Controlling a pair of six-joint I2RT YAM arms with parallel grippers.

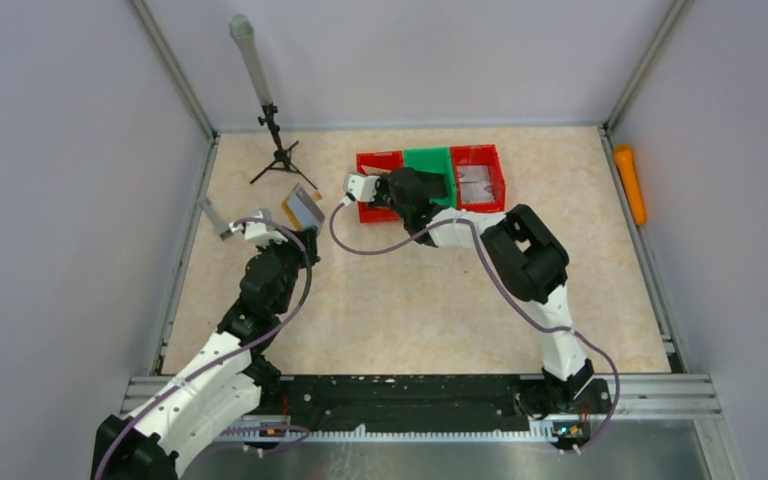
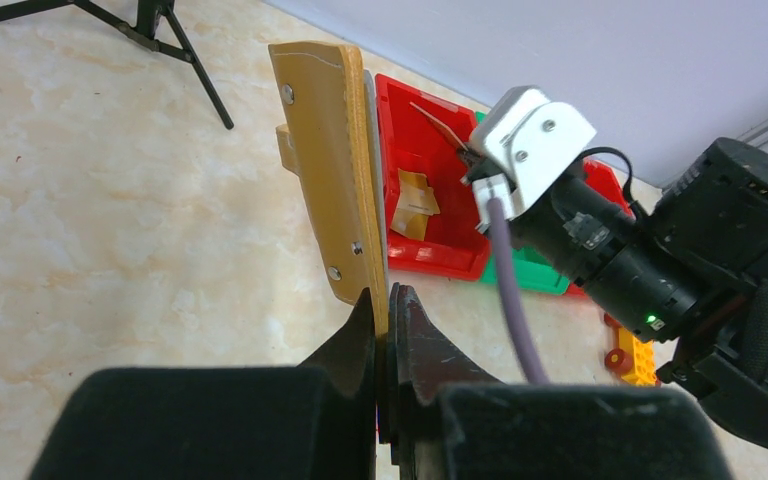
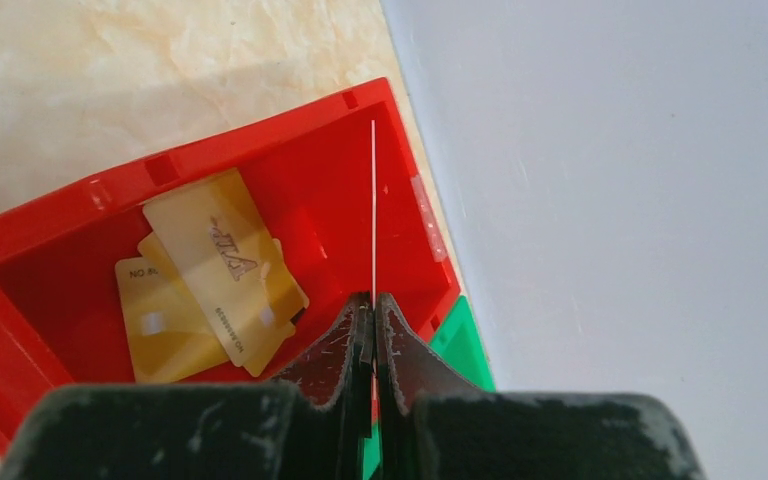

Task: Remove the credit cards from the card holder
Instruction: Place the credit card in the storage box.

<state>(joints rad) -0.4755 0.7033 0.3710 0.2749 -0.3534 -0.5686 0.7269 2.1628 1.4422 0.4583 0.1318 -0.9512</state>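
Note:
My left gripper (image 2: 387, 300) is shut on the lower edge of the mustard-brown card holder (image 2: 328, 165) and holds it upright above the table; it also shows in the top view (image 1: 302, 207). My right gripper (image 3: 373, 303) is shut on a thin credit card (image 3: 373, 210), seen edge-on, over the left red bin (image 3: 300, 140). Several gold-tan cards (image 3: 215, 265) lie in that bin. In the top view my right gripper (image 1: 360, 186) hovers at the left red bin (image 1: 378, 160).
A green bin (image 1: 428, 165) and a second red bin (image 1: 480, 175) stand in a row right of the first. A black tripod (image 1: 278, 150) stands at the back left. An orange block (image 1: 630, 183) lies at the right wall. A yellow toy block with red ends (image 2: 632, 358) lies near the bins.

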